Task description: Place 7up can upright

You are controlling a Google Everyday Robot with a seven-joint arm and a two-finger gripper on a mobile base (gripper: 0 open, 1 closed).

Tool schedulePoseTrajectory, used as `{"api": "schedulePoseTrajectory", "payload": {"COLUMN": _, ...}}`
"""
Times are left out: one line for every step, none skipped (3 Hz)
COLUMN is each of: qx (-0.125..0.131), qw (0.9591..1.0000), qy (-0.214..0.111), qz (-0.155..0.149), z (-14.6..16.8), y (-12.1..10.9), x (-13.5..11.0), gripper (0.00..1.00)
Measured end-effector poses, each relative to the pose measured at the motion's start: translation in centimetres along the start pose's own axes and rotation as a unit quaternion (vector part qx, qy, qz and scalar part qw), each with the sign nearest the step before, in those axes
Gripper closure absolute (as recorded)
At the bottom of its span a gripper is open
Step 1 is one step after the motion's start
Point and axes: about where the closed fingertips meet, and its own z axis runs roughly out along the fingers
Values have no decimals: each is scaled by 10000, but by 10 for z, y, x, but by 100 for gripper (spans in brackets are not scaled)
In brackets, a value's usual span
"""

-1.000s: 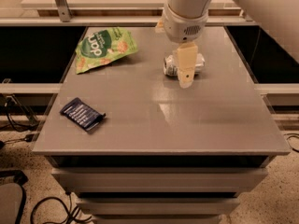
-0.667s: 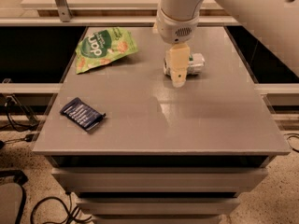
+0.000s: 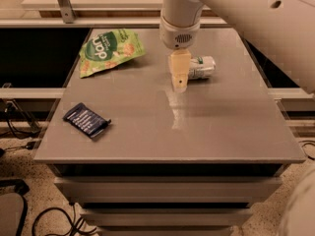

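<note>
7up can (image 3: 203, 67): lying on its side on the bench (image 3: 206, 132), toward 1 o'clock from the bench centre, long axis running 3 to 9 o'clock. Not yet upright.

Gripper (image 3: 179, 81): hung vertically from the arm (image 3: 181, 14), at the can's 9 o'clock end, overlapping it in the camera view. It is not clamped on the can; whether it is open cannot be told, and contact is not confirmed either way.

Step in hand, as judged: the can is to be taken and stood on its base. A grip across the body would be preferred, since the rounded wall is liable to roll toward 12 or 6 o'clock if only nudged. The wrist would need turning until the can's axis is vertical, and release made only once the base is flat on the bench.

Surface: grey, smooth, slightly reflective. Green snack bag (image 3: 109, 50) at 10 o'clock, dark blue packet (image 3: 86, 120) at 8 o'clock, both well apart from the can.

Room: drawers (image 3: 167, 191) under the bench, cables (image 3: 54, 220) on speckled floor at 7 o'clock.
</note>
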Motion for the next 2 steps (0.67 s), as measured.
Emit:
{"api": "schedulePoseTrajectory", "payload": {"qx": -77, "qw": 9998, "qy": 31, "qz": 203, "z": 13, "y": -9, "x": 5, "gripper": 0}}
{"api": "schedulePoseTrajectory", "payload": {"qx": -145, "qw": 9992, "qy": 37, "qz": 371, "z": 25, "y": -17, "x": 11, "gripper": 0}}
